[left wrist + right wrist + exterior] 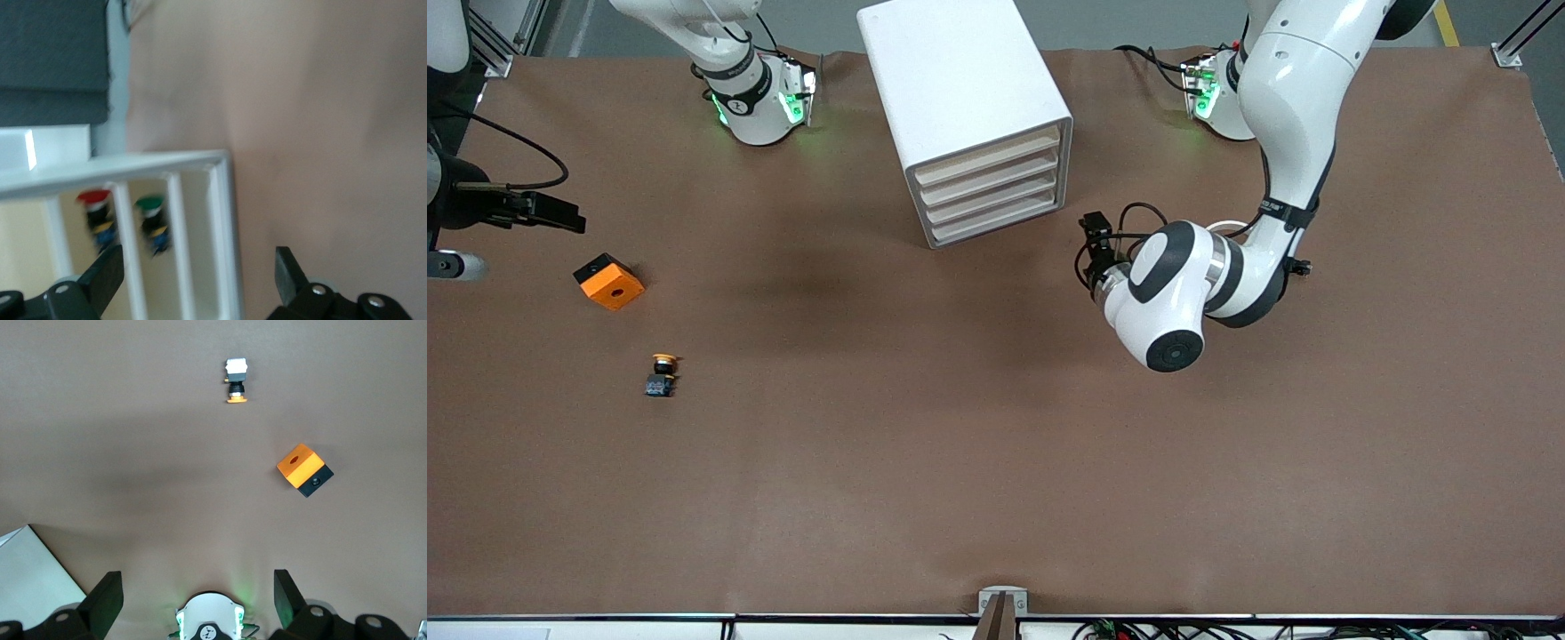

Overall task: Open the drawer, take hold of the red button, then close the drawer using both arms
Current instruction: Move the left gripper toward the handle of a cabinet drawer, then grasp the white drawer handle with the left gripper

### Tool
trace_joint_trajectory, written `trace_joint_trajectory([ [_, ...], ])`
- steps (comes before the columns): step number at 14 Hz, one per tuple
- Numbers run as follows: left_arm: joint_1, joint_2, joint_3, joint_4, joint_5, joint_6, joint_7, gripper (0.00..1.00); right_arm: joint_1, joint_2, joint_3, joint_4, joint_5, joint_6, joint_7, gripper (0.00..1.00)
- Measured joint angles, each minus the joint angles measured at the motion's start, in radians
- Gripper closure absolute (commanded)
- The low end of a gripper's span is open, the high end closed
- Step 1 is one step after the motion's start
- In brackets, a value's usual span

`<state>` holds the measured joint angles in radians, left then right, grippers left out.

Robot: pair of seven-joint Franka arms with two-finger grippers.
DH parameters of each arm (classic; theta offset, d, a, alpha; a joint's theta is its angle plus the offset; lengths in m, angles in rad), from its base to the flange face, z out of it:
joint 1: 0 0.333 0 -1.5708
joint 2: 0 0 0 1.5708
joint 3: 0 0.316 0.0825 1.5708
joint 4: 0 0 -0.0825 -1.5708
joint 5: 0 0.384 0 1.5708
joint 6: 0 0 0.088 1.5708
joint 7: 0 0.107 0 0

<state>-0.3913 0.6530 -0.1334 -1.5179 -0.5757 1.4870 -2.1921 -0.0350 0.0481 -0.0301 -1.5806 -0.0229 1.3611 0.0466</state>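
The white cabinet [969,116] stands mid-table near the robots' bases, its stacked drawers [996,191] all pushed in. In the left wrist view the red-capped button [95,213] shows inside the cabinet front [220,220], between white bars, beside a green-capped one [152,220]. My left gripper [1092,253] [197,277] is open, facing the drawer fronts and a short way off them. My right gripper [565,216] [193,597] hangs open and holds nothing, high over the right arm's end of the table.
An orange cube with a hole [609,281] [303,469] lies toward the right arm's end. A yellow-capped button [662,373] [235,381] lies nearer the front camera than the cube. Another robot's base [210,617] shows between the right gripper's fingers.
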Motion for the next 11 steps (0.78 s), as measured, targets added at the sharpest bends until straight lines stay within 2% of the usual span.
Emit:
trace_joint_trajectory([
  [4, -0.03, 0.039, 0.0, -0.001, -0.161, -0.002, -0.021, 0.05, 0.002, 0.0, 0.003, 0.001, 0.002, 0.0, 0.059, 0.0],
  [6, -0.047, 0.061, 0.0, 0.0, -0.183, 0.008, -0.023, 0.16, 0.001, 0.004, 0.003, 0.001, 0.001, -0.001, 0.06, 0.0],
  [8, -0.062, 0.085, 0.0, 0.0, -0.235, 0.027, -0.023, 0.32, 0.001, 0.011, 0.002, 0.001, 0.001, -0.004, 0.061, 0.0],
  [11, -0.075, 0.114, 0.0, 0.001, -0.318, 0.052, -0.023, 0.32, 0.001, 0.017, 0.003, 0.001, 0.001, -0.008, 0.061, 0.0],
])
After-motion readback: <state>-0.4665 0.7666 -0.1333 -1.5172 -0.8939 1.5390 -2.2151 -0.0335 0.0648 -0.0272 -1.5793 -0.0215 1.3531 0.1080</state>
